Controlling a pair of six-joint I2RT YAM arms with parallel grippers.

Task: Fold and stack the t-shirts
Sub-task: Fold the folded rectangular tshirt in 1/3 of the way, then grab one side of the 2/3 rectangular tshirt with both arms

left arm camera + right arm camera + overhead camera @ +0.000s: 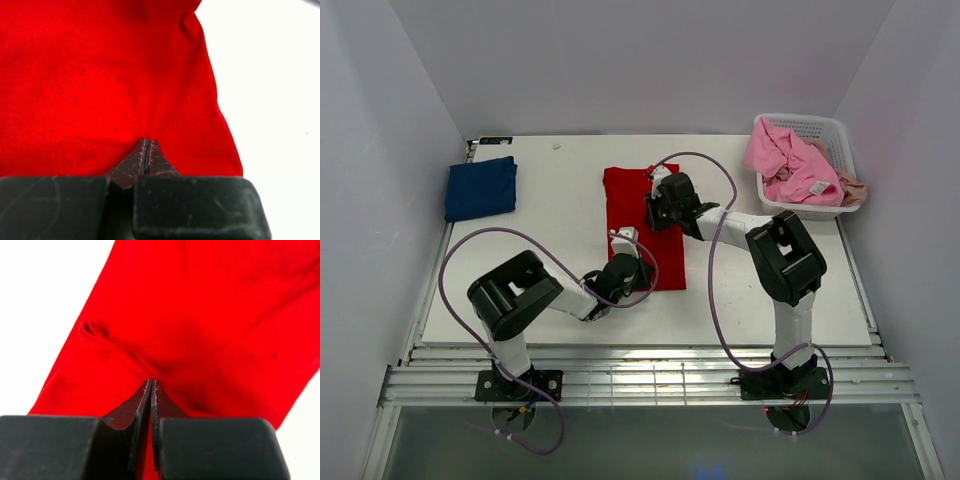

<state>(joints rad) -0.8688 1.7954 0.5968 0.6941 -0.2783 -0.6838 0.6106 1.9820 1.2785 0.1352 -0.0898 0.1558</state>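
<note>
The left gripper (146, 150) and right gripper (151, 390) are both pinching the red t-shirt (632, 205) tight in from its edges, risking the cloth slipping if pulled unevenly.

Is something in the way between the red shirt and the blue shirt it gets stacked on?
Nothing visible is. The table between the red t-shirt and the folded navy t-shirt is bare. Nothing sits between the arms and the red cloth either: the left arm's fingers and the right arm's fingers are shut on it.
</note>
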